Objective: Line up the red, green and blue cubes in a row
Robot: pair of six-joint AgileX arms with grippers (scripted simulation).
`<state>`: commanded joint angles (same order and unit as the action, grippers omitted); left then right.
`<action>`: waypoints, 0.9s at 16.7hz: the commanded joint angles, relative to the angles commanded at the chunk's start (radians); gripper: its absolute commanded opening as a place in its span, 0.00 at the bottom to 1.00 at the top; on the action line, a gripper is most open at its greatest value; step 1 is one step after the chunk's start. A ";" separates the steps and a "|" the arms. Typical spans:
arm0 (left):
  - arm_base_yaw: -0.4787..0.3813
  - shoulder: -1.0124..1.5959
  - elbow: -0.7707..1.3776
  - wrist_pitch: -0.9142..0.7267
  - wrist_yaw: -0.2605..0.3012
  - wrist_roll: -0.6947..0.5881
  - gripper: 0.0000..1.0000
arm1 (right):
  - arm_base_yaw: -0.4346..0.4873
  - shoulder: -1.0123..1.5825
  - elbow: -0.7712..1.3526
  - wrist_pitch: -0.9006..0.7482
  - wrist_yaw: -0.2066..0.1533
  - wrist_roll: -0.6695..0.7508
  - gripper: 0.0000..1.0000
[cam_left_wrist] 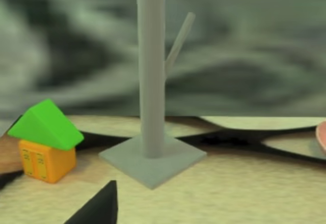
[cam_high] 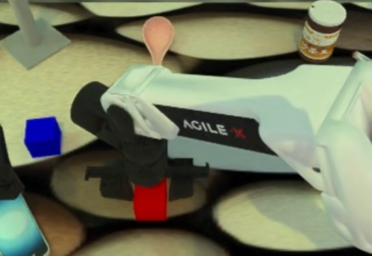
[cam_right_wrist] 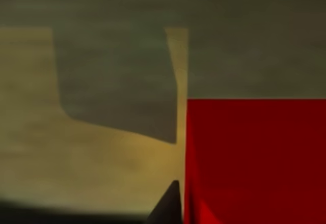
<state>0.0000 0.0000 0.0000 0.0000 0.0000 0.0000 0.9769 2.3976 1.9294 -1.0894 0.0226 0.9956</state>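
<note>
So right gripper is clamped on the glossy red cube; the glossy blue cube sits well left, left gripper's state unclear.

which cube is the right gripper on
The red cube, near the table's front middle: the right gripper sits directly over it. The blue cube stands alone off to the left, untouched.

You've got a tabletop w/ a pattern of pale tan ovals on black. Behind it, in the left wrist view, the backdrop is blurry grey-green swirls. Light's from above; soft shadows fall on the surface.
</note>
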 joint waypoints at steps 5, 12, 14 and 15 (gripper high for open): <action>0.000 0.000 0.000 0.000 0.000 0.000 1.00 | 0.000 0.000 0.000 0.000 0.000 0.000 1.00; 0.000 0.000 0.000 0.000 0.000 0.000 1.00 | -0.001 0.000 0.004 -0.004 0.000 0.000 1.00; 0.000 0.000 0.000 0.000 0.000 0.000 1.00 | 0.001 -0.005 0.041 -0.042 0.000 0.002 1.00; 0.000 0.000 0.000 0.000 0.000 0.000 1.00 | 0.002 -0.010 0.069 -0.076 0.001 0.003 1.00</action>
<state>0.0000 0.0000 0.0000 0.0000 0.0000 0.0000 0.9789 2.3875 1.9987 -1.1652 0.0231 0.9990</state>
